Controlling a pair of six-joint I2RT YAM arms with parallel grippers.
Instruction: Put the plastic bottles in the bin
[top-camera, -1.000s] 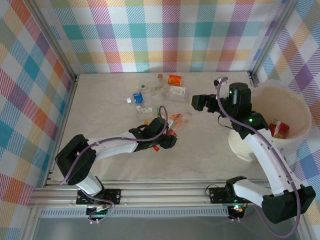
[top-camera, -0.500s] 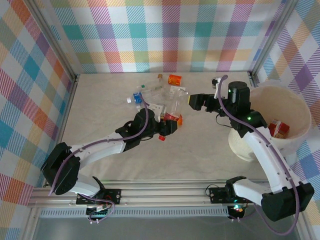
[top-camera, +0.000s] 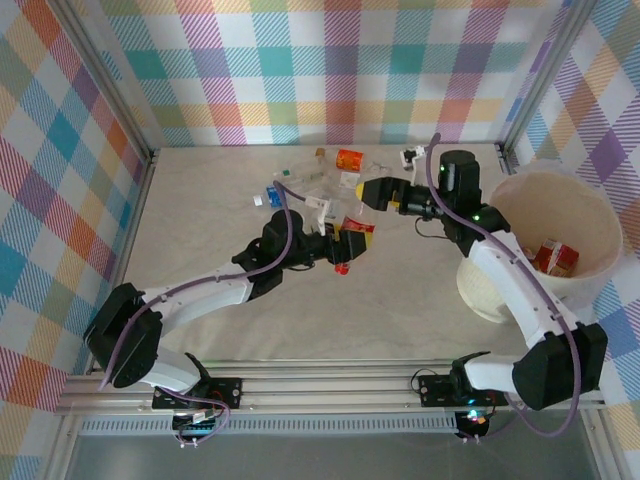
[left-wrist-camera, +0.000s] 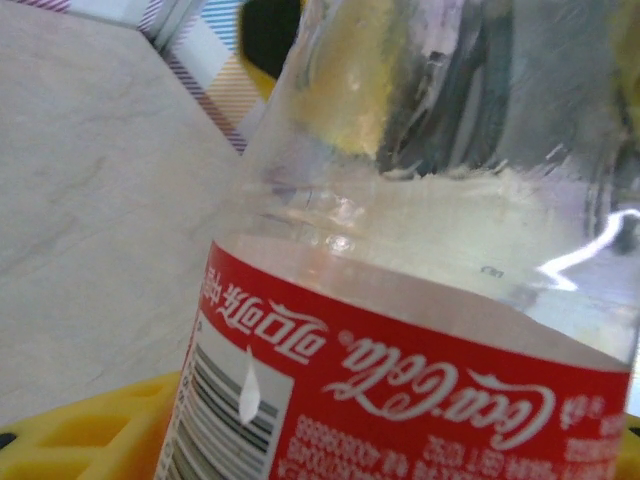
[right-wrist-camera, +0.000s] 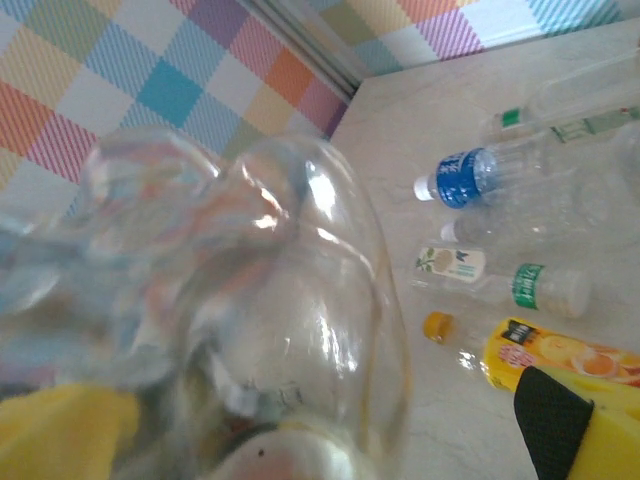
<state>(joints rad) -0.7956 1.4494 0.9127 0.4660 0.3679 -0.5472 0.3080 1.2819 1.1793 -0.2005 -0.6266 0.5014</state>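
Handover, by the look of it: at centre of the overhead view the left gripper is clenched on a crumpled clear bottle, red Coca-Cola label, red cap toward the near edge. Just beyond, the right gripper stands spread wide at the bottle's clear end, not gripping. It likely must close there before the left lets go, then swing to the cream bin at right. Loose bottles lie upper centre

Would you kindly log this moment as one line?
left gripper holds clear red-labelled plastic bottle | right gripper open around its base | likely handover
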